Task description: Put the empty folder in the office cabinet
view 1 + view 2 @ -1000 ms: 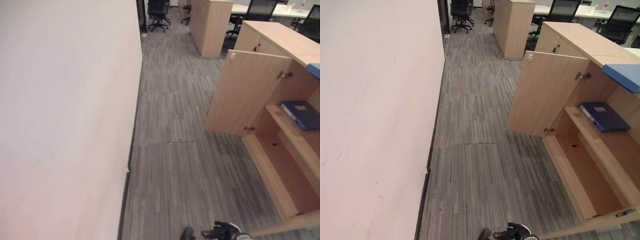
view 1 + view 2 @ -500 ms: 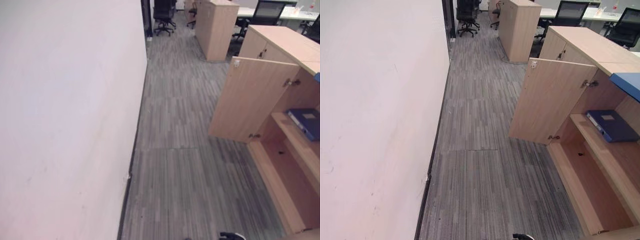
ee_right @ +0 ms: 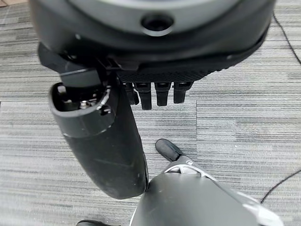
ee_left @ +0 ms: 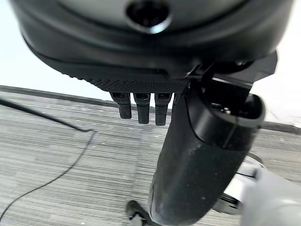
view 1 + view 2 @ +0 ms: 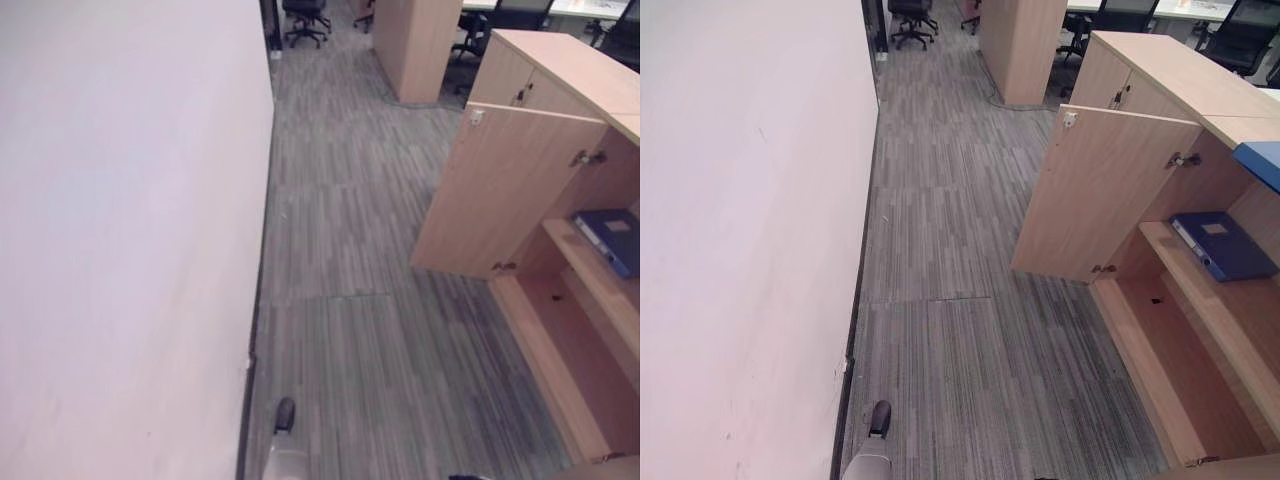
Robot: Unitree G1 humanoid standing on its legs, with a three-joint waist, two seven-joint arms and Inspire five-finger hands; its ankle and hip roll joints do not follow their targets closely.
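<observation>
Folder point(image 5: 1223, 245): one, dark blue, flat on middle shelf of open office cabinet point(image 5: 1110, 190). Left hand point(image 4: 188, 155) and right hand point(image 3: 108, 141): two, empty, fingers straight, relaxed, over carpet.

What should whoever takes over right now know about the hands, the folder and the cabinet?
Left robot hand: open, holding nothing, above the floor.
Right robot hand: open, also holding nothing.
Folder: blue, lying flat on the upper shelf inside the cabinet. The door stands open.
Done: the folder appears placed.
Left: possibly shutting the door. A blue item sits on the cabinet top; I cannot tell what it is.
</observation>
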